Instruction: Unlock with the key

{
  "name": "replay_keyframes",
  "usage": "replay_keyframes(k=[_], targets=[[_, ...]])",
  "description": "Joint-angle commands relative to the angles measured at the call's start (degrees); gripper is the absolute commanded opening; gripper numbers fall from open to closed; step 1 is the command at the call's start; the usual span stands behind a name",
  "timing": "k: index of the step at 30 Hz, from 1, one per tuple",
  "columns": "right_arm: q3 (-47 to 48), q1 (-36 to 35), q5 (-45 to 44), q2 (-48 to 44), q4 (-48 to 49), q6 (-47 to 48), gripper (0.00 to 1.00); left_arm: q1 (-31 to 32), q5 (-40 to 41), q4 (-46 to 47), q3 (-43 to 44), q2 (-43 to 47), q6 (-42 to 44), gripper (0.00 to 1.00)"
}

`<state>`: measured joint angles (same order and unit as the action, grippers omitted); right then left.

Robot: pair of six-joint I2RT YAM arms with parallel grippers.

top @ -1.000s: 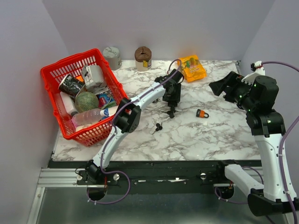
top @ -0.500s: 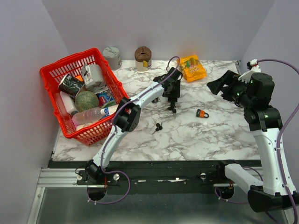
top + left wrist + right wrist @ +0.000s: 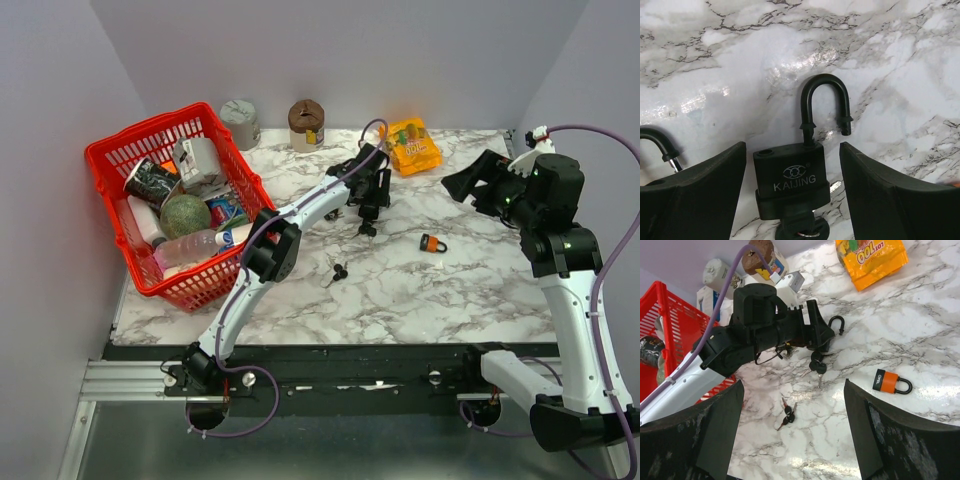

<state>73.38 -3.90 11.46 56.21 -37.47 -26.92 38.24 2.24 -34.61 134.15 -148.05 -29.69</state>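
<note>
The left gripper (image 3: 792, 147) hangs over the middle of the white, grey-veined marble table (image 3: 450, 300), slightly toward 12 o'clock. Its jaws are spread, with a clear gap on each side of the black rectangular padlock stamped KAIJING (image 3: 790, 182) that sits between them, so neither finger touches it. In the left wrist view the padlock's curved black shackle (image 3: 824, 102) points to 12 o'clock. Its long leg stands in the body, while the short leg ends free at 3 o'clock, swung away from the empty hole on the body's 9 o'clock side. A round-headed key (image 3: 800, 231) sits in the bottom of the body at 6 o'clock, cut off by the picture's edge. At 9 o'clock a second black hook (image 3: 660, 145) pokes out behind the left finger; what it belongs to cannot be told. Seen from above, a small orange-bodied padlock (image 3: 432, 243) lies at 4 o'clock from the left gripper, well apart. A loose bunch of dark keys (image 3: 338, 271) lies at 7 o'clock. A red plastic mesh basket (image 3: 110, 150) full of groceries fills the 9 o'clock side, and an orange snack bag (image 3: 413, 146) lies toward 1 o'clock. The right gripper (image 3: 792, 390) hovers at the 3 o'clock side, jaws wide apart with nothing between them.
</note>
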Motion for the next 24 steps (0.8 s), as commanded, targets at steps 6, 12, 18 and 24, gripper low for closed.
replay_keyframes(k=[6,12,18,24], targets=[[0.09,0.30,0.57,-0.75,-0.94,1.95,0.89,-3.08,1.80,2.26,-4.33,2.14,3.06,0.84],[-1.13,0.30,0.66,-1.36,-1.11,6.43,0.88,-1.86,3.21,8.06,-9.78,8.91,3.94,0.84],[-6.14,0.30,5.40,-2.33,1.35,10.48,0.85,-0.10,3.38,12.89,-13.73,17.43,4.38,0.84],[-9.84,0.21,11.03,-1.89,3.81,10.57,0.79,1.84,3.30,15.36,-16.46,27.01,3.59,0.85]])
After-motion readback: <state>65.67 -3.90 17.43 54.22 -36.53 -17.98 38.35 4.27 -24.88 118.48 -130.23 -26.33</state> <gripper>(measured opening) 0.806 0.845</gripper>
